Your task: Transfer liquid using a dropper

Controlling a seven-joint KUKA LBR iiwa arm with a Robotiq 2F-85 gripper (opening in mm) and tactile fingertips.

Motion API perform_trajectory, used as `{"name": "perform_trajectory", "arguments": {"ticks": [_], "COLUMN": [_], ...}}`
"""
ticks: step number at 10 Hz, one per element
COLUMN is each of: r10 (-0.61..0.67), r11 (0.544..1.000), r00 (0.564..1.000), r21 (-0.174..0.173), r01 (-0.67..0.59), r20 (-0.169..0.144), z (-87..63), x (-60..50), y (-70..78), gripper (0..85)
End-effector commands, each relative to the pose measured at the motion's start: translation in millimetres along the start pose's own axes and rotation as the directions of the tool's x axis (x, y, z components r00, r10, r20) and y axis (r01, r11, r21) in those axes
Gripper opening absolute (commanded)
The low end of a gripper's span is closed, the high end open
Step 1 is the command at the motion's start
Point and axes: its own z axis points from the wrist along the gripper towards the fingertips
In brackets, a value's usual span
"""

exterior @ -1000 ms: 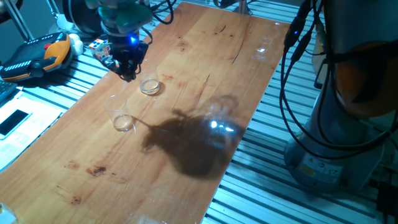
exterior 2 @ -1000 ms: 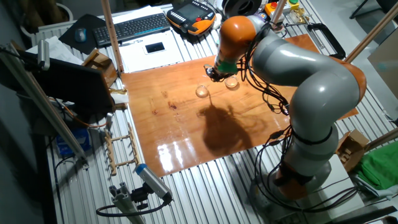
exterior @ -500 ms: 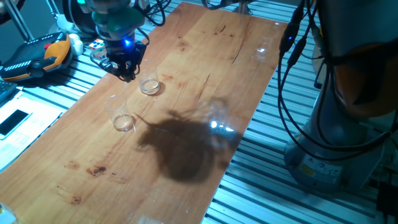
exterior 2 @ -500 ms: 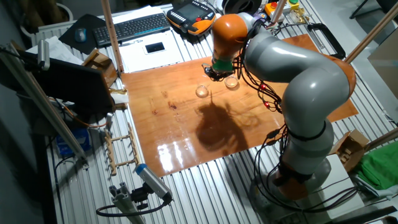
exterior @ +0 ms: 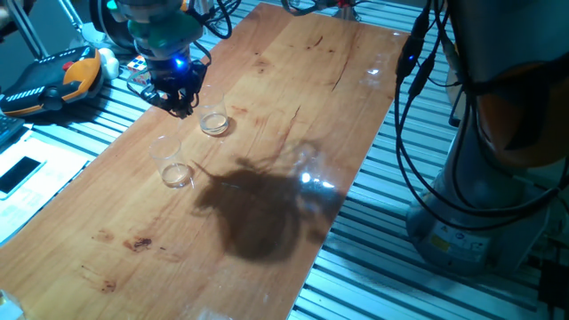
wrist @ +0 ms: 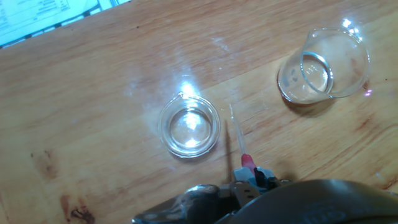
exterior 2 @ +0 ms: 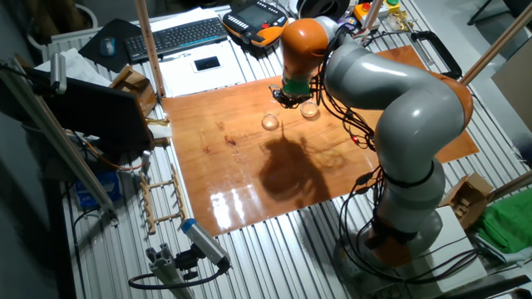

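Between the gripper's [wrist: 252, 180] fingertips, clamped at its pink-red end, the thin clear plastic dropper [wrist: 237, 138] juts out over the brown wooden table [wrist: 93, 93]. Its tip lies just beside the clear glass beaker [wrist: 189, 125], outside the rim. The other clear glass beaker [wrist: 323, 65] stands well apart.

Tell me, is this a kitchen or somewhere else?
Not a kitchen. It looks like a robot lab: a big robot arm works over a wooden table that holds little glass cups, with a keyboard and cables nearby.
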Motion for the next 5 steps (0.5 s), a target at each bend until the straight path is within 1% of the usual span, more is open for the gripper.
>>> {"name": "perform_trajectory", "arguments": {"ticks": [1, 3, 5], "r10": [0.004, 0.006, -0.006], "r11": [1.000, 0.999, 1.000], "r00": [1.000, 1.000, 1.000], "r21": [-0.016, -0.039, -0.028], "r01": [-0.004, -0.006, 0.006], "r20": [-0.005, -0.009, -0.002], "z": [0.0, 0.0, 0.0], "x": [0.1, 0.1, 0.1], "y": [0.3, 0.3, 0.3], "gripper": [1.0, 1.0, 1.0]}}
